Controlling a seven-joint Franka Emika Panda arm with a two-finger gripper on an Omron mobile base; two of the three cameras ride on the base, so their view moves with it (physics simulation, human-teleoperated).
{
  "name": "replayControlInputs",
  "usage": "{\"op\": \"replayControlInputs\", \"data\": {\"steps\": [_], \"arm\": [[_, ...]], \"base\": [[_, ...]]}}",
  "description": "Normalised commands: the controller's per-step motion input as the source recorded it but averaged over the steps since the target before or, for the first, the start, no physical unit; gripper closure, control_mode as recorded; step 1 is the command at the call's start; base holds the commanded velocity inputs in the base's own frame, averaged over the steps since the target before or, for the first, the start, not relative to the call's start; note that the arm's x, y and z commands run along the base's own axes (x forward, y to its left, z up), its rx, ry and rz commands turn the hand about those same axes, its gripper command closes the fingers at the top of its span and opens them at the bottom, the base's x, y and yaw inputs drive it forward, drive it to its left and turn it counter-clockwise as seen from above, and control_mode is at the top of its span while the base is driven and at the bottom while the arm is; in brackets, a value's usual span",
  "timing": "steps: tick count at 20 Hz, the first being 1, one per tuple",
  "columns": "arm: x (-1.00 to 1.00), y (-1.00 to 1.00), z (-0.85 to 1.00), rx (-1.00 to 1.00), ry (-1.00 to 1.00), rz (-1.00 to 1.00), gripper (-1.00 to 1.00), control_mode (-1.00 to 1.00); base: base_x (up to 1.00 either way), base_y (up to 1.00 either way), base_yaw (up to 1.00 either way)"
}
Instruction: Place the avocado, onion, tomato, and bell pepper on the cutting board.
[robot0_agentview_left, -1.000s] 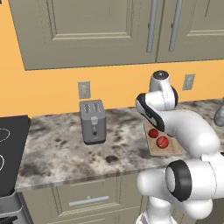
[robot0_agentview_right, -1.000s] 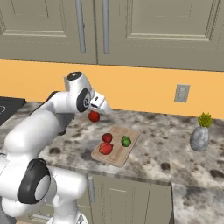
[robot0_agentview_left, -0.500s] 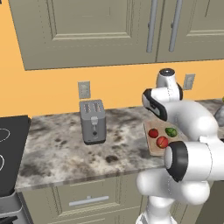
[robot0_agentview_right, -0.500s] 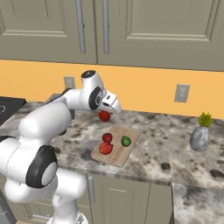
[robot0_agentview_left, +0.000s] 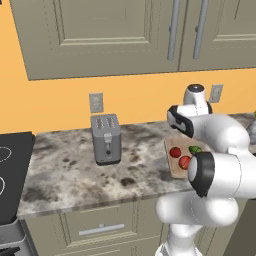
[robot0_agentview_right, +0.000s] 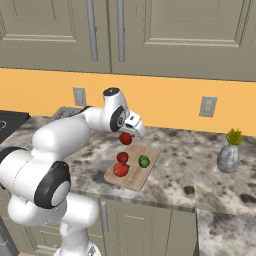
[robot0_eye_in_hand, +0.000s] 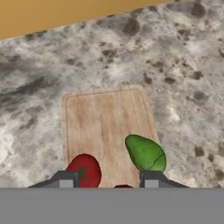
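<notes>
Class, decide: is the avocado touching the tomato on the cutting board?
Apart. In the hand view, bare cutting board wood shows plainly between the avocado and the tomato.

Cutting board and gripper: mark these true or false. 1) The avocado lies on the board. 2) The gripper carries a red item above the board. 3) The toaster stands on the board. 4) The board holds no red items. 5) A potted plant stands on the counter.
1) True: the avocado lies on the cutting board.
2) True: the gripper holds a red item above it.
3) False: the toaster stands on the counter, apart from the board.
4) False: two red items lie there.
5) True: the potted plant.
</notes>
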Motion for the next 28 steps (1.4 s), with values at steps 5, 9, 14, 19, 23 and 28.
{"op": "replayControlInputs", "data": {"steps": [5, 9, 14, 19, 23, 28], "arm": [[0.01, -0.01, -0.29, 0.00, 0.00, 0.00, 1.00, -1.00], [0.04, -0.01, -0.29, 0.00, 0.00, 0.00, 1.00, -1.00], [0.20, -0.04, -0.25, 0.00, 0.02, 0.00, 1.00, -1.00], [0.17, -0.06, -0.29, 0.00, 0.03, 0.00, 1.00, -1.00], [0.11, -0.03, -0.25, 0.00, 0.01, 0.00, 1.00, -1.00], [0.02, -0.05, -0.25, 0.00, 0.00, 0.00, 1.00, -1.00]], "base": [[0.00, 0.00, 0.00], [0.00, 0.00, 0.00], [0.00, 0.00, 0.00], [0.00, 0.00, 0.00], [0.00, 0.00, 0.00], [0.00, 0.00, 0.00]]}}
